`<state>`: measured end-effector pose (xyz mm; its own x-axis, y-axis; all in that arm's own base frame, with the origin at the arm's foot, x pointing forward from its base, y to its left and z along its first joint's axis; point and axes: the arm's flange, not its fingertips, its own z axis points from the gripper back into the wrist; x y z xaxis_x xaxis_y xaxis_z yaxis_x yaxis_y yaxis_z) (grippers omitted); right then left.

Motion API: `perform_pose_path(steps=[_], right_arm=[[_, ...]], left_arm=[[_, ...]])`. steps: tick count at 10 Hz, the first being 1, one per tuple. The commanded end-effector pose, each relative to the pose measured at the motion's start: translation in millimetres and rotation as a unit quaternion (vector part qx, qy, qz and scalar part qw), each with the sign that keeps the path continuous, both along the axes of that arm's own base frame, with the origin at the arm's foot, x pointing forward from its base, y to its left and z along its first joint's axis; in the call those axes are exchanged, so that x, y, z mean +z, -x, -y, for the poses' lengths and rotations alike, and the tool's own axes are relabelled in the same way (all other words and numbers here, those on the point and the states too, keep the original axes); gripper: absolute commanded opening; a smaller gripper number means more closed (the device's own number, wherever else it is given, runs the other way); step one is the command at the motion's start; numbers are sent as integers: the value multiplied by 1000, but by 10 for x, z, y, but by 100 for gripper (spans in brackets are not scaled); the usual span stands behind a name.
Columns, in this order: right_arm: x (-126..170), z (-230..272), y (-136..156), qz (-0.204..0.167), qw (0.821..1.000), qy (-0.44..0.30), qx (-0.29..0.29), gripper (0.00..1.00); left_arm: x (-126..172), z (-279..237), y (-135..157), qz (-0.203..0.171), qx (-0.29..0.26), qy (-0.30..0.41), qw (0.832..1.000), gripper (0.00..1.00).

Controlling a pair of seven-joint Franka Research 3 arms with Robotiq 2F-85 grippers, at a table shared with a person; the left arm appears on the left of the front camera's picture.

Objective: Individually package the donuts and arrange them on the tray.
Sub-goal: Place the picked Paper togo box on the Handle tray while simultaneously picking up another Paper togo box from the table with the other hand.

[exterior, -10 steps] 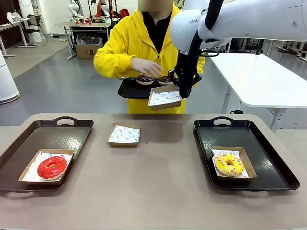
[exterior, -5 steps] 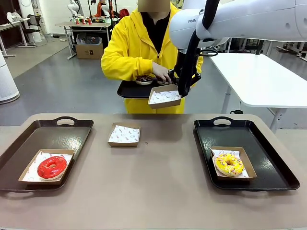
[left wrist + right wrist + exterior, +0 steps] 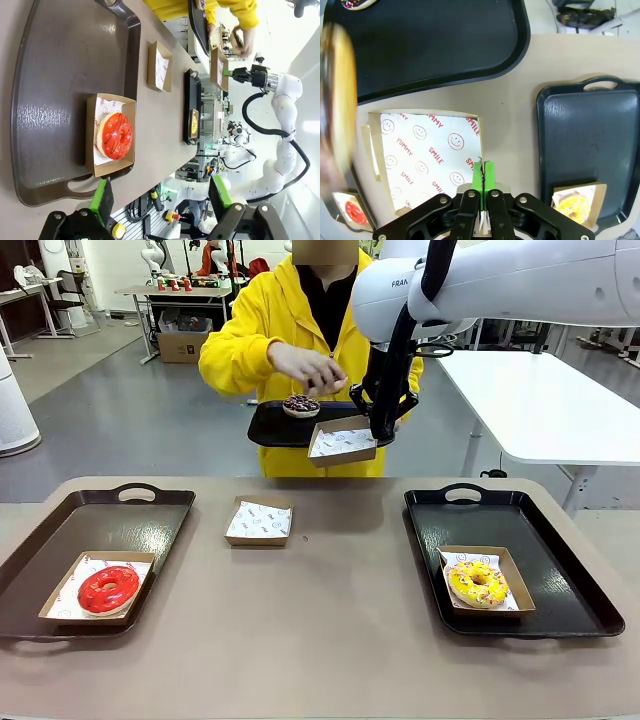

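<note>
Right arm is reaching over the table's far edge. The right gripper (image 3: pixel 483 172) is pointing down, jaws clamping shut on the rim of a shallow brown cardboard box lined with printed white paper (image 3: pixel 342 441). It is holding the box in the air, tilted, just beside the near edge of a black serving tray (image 3: pixel 268 428) that a person in a yellow jacket (image 3: pixel 262 330) is carrying.

The person's hand (image 3: pixel 312 368) is hovering above that tray with fingers curled around something dark; cannot tell what. A dark purple ring donut with light sprinkles (image 3: pixel 300 405) is sitting on the serving tray.

The left gripper (image 3: pixel 161 194) is hanging above the near end of a dark brown handled tray (image 3: pixel 150 518), jaws standing wide apart and gripping nothing. A glossy red ring donut (image 3: pixel 108 589) is lying in a paper-lined box in that tray's near corner. A yellow sprinkled ring donut (image 3: pixel 478 583) is lying in another such box on a black handled tray (image 3: pixel 565 580) at the robot's right.

A second brown paper-lined box (image 3: pixel 258 521) is resting on the tan rounded table (image 3: pixel 320 650) between the two trays, well apart from both.

The room has a grey floor (image 3: pixel 120 420), a white table (image 3: pixel 550 405) at the right and cluttered benches far back.
</note>
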<state>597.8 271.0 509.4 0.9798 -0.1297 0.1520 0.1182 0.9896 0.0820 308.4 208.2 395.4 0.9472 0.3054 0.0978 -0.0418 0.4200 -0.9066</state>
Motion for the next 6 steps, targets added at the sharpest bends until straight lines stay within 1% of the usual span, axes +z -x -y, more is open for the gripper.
perform_pose_path(steps=[1,6], right_arm=[[-3,18,22,1,1000,0,1,0],[-3,18,22,1,1000,0,1,0]], left_arm=[[-6,25,46,9,5,3,1000,100],[-6,25,46,9,5,3,1000,100]])
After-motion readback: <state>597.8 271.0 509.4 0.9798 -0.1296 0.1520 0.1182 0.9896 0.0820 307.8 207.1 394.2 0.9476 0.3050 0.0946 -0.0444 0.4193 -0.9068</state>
